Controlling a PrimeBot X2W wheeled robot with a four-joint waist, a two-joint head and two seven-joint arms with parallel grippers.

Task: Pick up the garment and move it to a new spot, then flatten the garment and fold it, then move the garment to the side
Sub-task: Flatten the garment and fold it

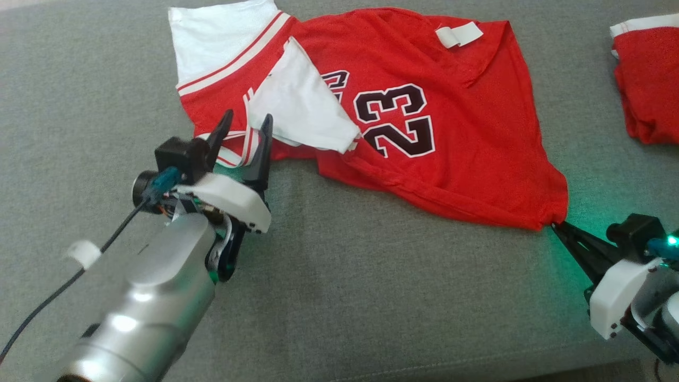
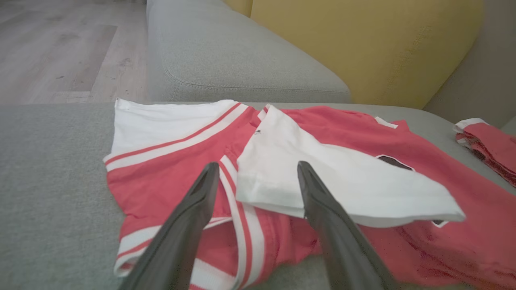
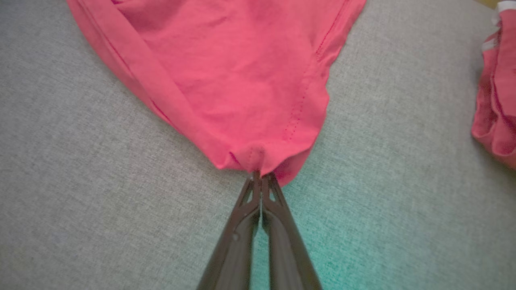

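A red jersey with white trim and the number 23 lies rumpled on the grey couch seat. One white sleeve is folded over its front. My left gripper is open just above the jersey's striped edge, with fingers either side of the striped band and the sleeve's corner. My right gripper is shut on the jersey's near right corner, the cloth drawn to a point at the fingertips.
A second red and white garment lies bunched at the far right of the seat. The left wrist view shows a grey armrest, a yellow cushion and wooden floor beyond. Bare grey seat spreads in front of the jersey.
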